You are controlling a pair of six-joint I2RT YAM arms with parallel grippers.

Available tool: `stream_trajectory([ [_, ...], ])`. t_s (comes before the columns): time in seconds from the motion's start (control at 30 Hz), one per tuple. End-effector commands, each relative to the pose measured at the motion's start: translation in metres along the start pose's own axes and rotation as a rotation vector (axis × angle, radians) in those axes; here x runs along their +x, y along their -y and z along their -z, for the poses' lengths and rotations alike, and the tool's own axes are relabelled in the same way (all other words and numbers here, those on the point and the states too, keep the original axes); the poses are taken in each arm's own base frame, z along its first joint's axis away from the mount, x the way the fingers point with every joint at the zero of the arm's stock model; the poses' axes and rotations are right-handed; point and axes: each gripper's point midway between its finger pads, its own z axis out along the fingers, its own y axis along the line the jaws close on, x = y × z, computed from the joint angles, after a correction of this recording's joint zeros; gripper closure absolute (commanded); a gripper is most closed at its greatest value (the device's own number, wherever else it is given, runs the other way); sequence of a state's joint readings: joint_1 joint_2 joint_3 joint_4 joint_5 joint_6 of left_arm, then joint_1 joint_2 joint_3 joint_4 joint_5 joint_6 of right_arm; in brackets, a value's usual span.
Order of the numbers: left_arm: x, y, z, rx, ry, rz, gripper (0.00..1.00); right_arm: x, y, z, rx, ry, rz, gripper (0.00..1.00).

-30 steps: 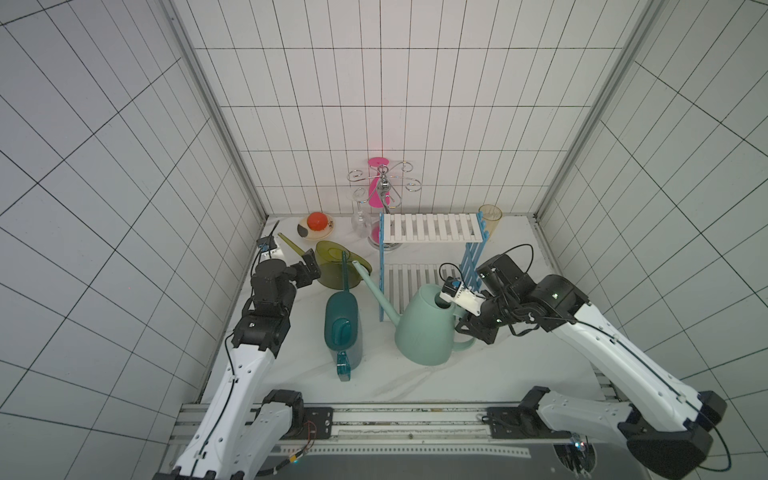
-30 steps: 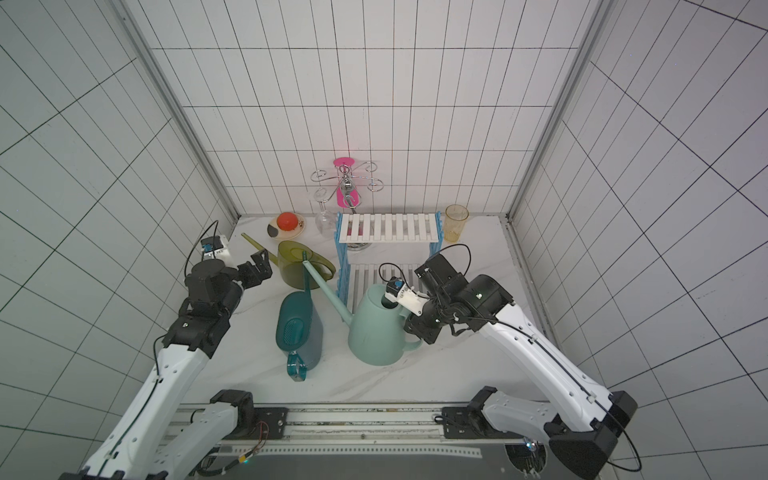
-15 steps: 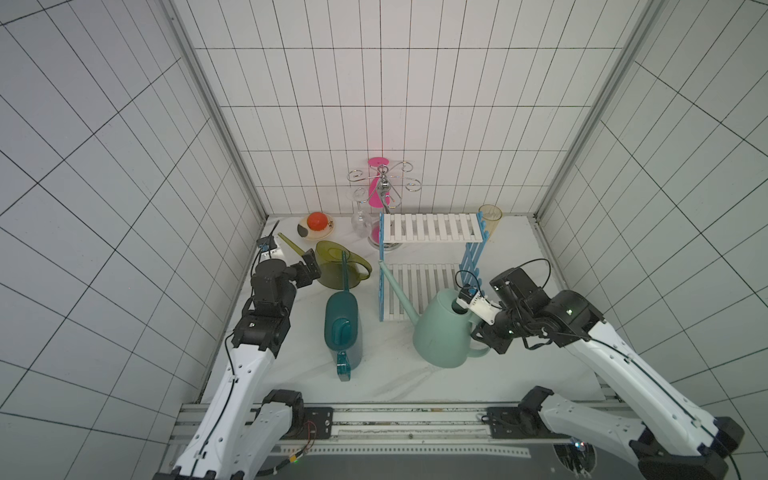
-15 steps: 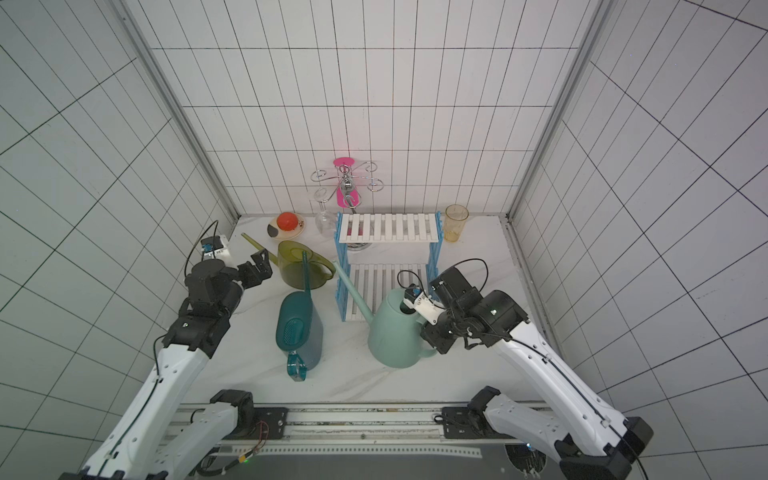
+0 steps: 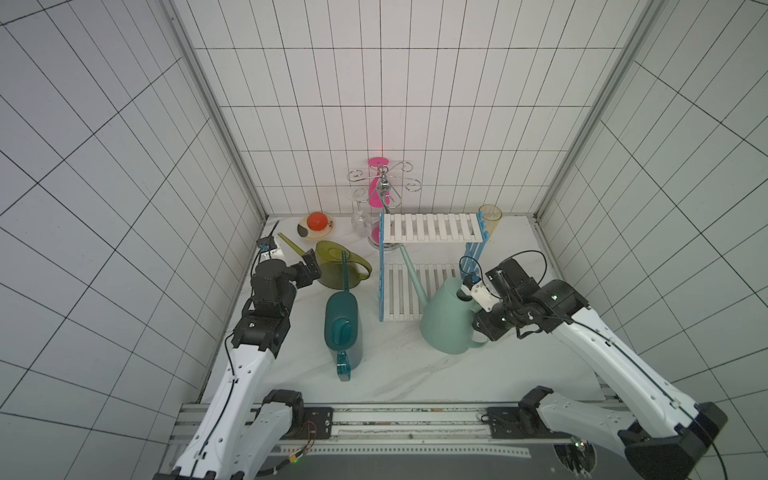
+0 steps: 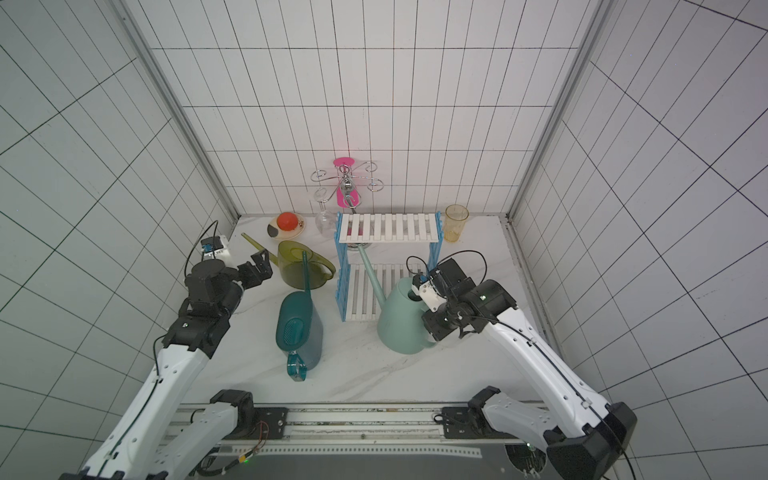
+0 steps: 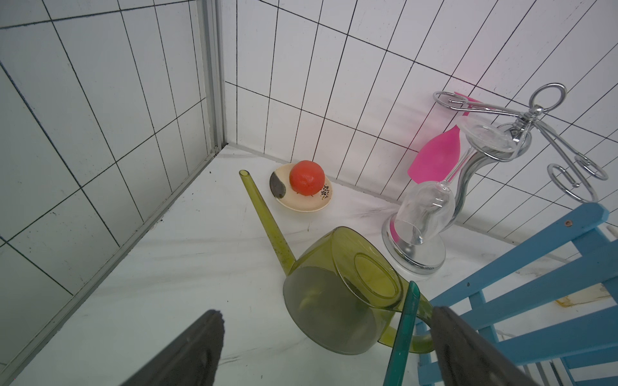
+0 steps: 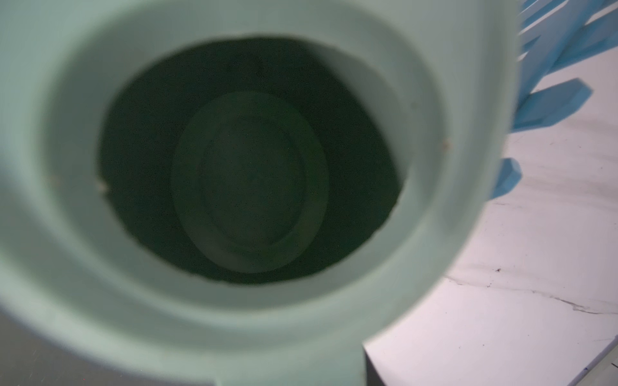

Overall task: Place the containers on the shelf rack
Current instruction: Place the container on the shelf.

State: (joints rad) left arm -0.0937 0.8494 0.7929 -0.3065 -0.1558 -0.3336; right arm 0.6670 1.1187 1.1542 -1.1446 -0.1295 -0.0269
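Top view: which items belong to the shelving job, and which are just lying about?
Job: mint watering can, teal watering can, olive watering can, shelf rack.
Lying about: chrome glass holder, clear wine glass, pink glass, tumbler, saucer, tomato.

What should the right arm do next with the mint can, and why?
Probably lift slightly and ease the mint can forward onto the lower shelf. The right gripper is shut at its handle. Its spout reaches over that shelf, but its body lies mostly in front.
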Motion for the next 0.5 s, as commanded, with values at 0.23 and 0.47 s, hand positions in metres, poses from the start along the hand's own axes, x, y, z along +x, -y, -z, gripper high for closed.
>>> stream_trajectory([
  [0.23, -0.014, 0.009, 0.009, 0.036, 0.024, -0.001, 0.02, -0.068, 0.025, -0.012, 0.226, 0.183, -0.238, 1.00],
  [0.47, -0.012, 0.009, 0.009, 0.037, 0.016, 0.003, 0.02, -0.078, 0.039, -0.012, 0.398, 0.266, -0.326, 1.00],
])
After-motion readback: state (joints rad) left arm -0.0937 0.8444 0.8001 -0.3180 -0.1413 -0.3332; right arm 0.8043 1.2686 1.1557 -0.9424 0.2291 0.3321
